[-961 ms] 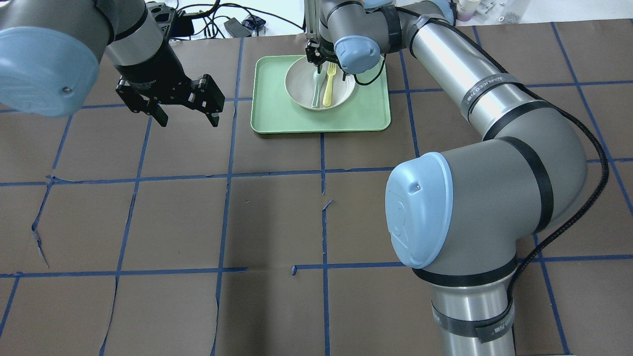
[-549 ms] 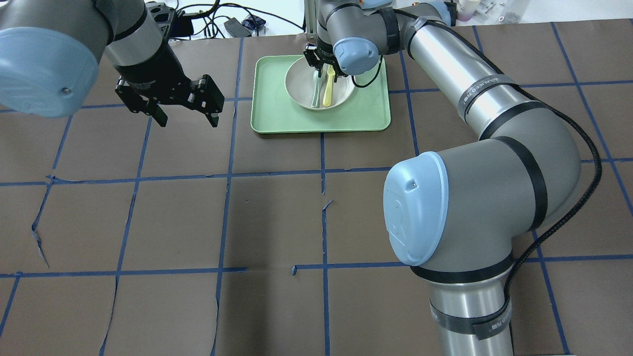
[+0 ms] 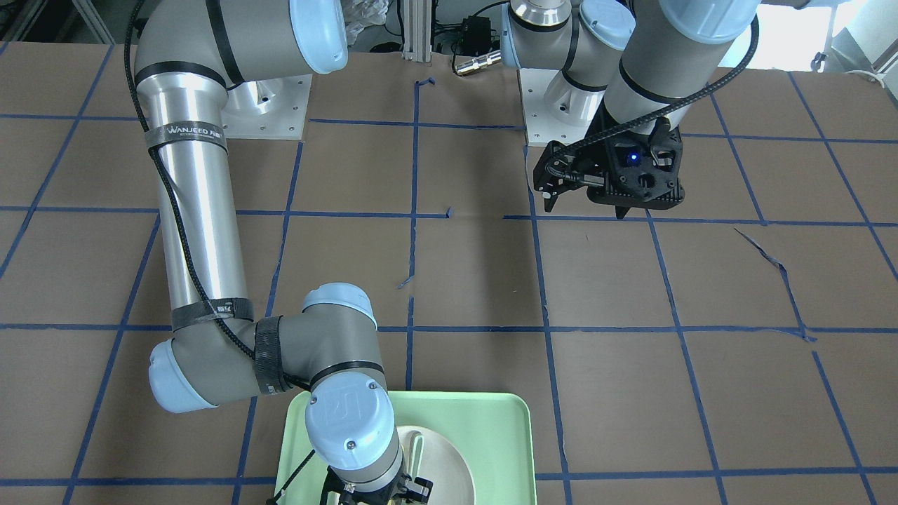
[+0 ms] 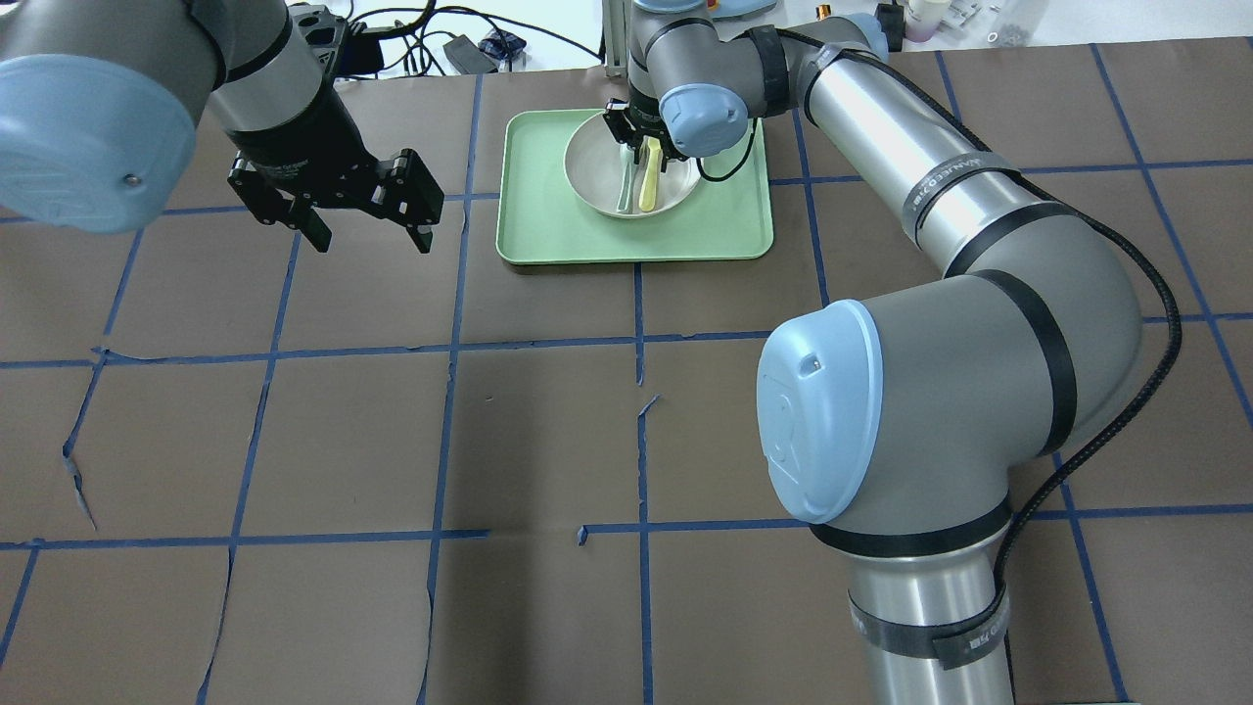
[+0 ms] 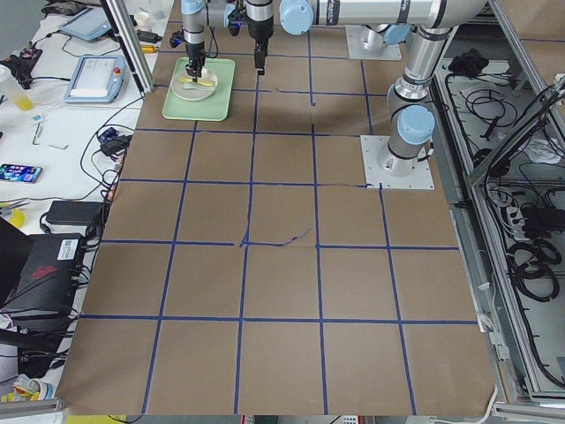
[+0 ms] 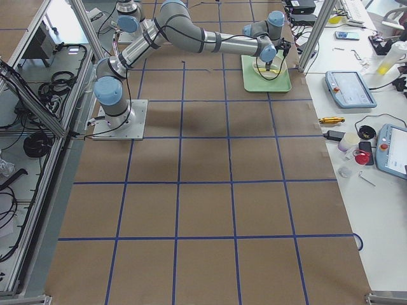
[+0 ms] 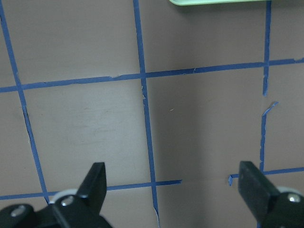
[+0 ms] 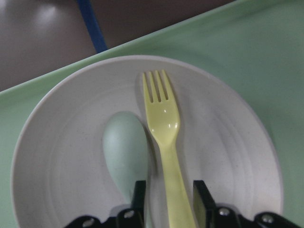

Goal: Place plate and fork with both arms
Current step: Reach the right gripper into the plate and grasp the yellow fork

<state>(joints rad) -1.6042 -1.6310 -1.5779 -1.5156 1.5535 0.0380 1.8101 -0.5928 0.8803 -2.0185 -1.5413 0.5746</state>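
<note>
The off-white plate (image 4: 592,171) sits in the mint-green tray (image 4: 548,225) at the far middle of the table. The yellow fork (image 4: 648,181) lies in the plate beside a pale green spoon (image 4: 625,191). My right gripper (image 4: 641,137) is down in the plate. In the right wrist view its open fingers (image 8: 139,199) stand on either side of the fork's handle (image 8: 164,123), with a small gap on each side, and the spoon (image 8: 124,152) lies just to the left. My left gripper (image 4: 372,235) is open and empty above the bare table, left of the tray.
Brown paper with blue tape lines covers the table (image 4: 538,441). The tray's corner shows at the top of the left wrist view (image 7: 213,1). Cables and small items lie beyond the table's far edge (image 4: 460,39).
My right gripper has come down into the plate, closer around the fork's handle. The left arm has barely moved.
</note>
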